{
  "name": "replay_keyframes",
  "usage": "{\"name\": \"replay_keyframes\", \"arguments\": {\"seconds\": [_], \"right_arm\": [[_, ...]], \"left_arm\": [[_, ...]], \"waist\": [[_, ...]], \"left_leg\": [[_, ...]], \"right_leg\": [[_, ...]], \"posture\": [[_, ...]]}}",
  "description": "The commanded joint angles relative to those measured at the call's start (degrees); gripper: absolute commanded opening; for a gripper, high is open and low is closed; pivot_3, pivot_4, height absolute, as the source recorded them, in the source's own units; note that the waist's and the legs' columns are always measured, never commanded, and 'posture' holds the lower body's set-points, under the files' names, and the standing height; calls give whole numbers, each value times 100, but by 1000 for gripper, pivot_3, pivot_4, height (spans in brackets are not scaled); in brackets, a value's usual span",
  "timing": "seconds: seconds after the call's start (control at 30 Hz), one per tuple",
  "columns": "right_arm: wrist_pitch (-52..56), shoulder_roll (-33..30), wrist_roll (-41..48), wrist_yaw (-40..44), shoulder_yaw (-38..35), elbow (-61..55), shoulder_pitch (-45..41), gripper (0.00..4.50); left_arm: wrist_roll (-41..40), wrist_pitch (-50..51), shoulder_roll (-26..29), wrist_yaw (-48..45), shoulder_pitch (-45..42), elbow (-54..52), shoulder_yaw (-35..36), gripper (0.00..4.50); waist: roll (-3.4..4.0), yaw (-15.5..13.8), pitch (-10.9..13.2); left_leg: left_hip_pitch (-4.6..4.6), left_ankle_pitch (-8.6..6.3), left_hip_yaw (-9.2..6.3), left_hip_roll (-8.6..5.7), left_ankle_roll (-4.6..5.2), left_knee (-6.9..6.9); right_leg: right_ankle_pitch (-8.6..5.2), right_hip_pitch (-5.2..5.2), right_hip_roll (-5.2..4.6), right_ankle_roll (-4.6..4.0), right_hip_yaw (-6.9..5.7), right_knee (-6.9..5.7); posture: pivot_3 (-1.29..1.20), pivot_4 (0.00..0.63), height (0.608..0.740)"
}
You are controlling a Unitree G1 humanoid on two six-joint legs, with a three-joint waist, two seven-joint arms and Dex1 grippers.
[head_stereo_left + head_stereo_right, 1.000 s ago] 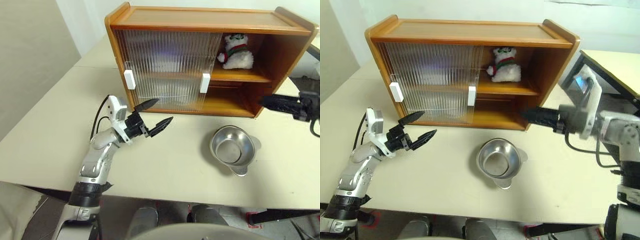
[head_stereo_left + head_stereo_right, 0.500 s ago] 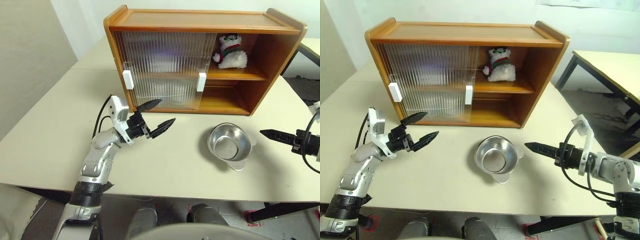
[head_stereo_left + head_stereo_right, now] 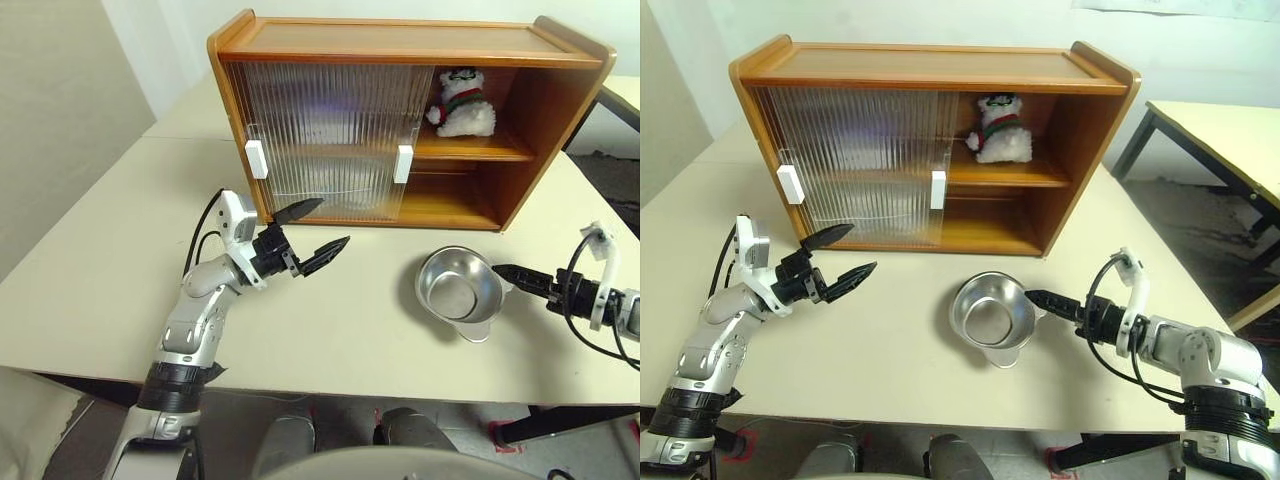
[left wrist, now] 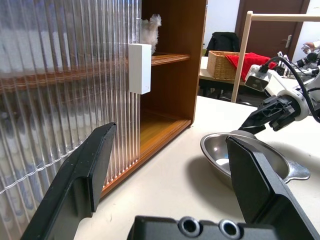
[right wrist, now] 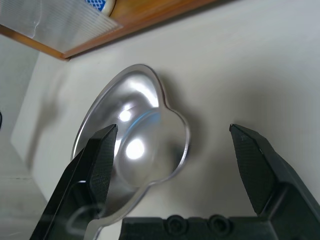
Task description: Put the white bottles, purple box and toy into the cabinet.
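Observation:
The wooden cabinet point(image 3: 400, 40) stands at the back of the table with its ribbed doors point(image 3: 330, 130) slid left, leaving the right half open. On the upper shelf sits the toy point(image 3: 462, 102). A lilac blur behind the doors point(image 3: 875, 130) may be the purple box. The white bottles are hidden, though a blue-and-white patch point(image 5: 99, 4) shows by the door's edge. My left gripper point(image 3: 330, 222) hovers open and empty in front of the doors. My right gripper point(image 3: 1035, 296) is open low over the table, its tips at the rim of a steel bowl point(image 3: 459, 290).
The steel bowl point(image 5: 135, 145) sits on the cream table point(image 3: 350, 330) in front of the cabinet's open half. A second table point(image 3: 1230, 130) stands off to the right. A wicker basket with red cloth point(image 4: 225, 62) lies far behind.
My right gripper has dropped from in front of the cabinet's open side to the table, then moved left up to the bowl's rim. The left gripper has stayed put.

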State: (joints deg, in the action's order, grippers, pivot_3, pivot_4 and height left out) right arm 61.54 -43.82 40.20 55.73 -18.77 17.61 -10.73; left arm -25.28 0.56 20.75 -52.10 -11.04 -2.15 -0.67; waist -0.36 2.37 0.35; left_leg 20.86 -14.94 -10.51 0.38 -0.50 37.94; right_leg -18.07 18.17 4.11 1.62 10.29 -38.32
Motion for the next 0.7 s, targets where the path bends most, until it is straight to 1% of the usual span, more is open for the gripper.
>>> {"name": "replay_keyframes", "arguments": {"seconds": [0.03,0.13,0.37,0.43,0.47,0.7], "right_arm": [[250,33,95,-39,98,-210,-19,4487],[373,133,201,-74,-12,-216,-84,3849],[428,156,258,-146,-66,-258,-103,1159],[492,192,348,-188,-139,-293,-127,471],[527,210,401,-218,-184,-313,-137,297],[662,343,656,-468,-497,-425,-86,216]], "left_arm": [[26,39,41,16,-37,-26,12,4500],[20,36,50,20,-19,-42,9,4500],[16,47,55,18,-33,-38,-8,4500],[9,55,53,12,-39,-38,-13,4500],[5,59,52,8,-41,-37,-16,4500],[-28,93,84,-78,-89,-3,-18,4500]], "waist": [[0,-5,0],[-1,-12,0],[0,-14,0],[0,-11,0],[0,-9,0],[0,-10,0]], "left_leg": [[0,0,0,0,0,0],[0,0,0,0,0,0],[0,0,0,0,-1,-1],[0,0,0,0,0,-1],[-1,0,0,0,0,-1],[2,-1,-2,0,1,-2]], "right_leg": [[0,0,0,-1,0,0],[-1,0,0,-2,-1,0],[-1,1,0,-3,0,0],[-1,1,0,-3,0,0],[-1,0,0,-3,0,0],[-3,3,0,-7,0,2]], "posture": [[-80,0,740],[-83,0,740],[-93,0,740],[-100,0,740],[-100,0,740],[-118,0,740]]}}
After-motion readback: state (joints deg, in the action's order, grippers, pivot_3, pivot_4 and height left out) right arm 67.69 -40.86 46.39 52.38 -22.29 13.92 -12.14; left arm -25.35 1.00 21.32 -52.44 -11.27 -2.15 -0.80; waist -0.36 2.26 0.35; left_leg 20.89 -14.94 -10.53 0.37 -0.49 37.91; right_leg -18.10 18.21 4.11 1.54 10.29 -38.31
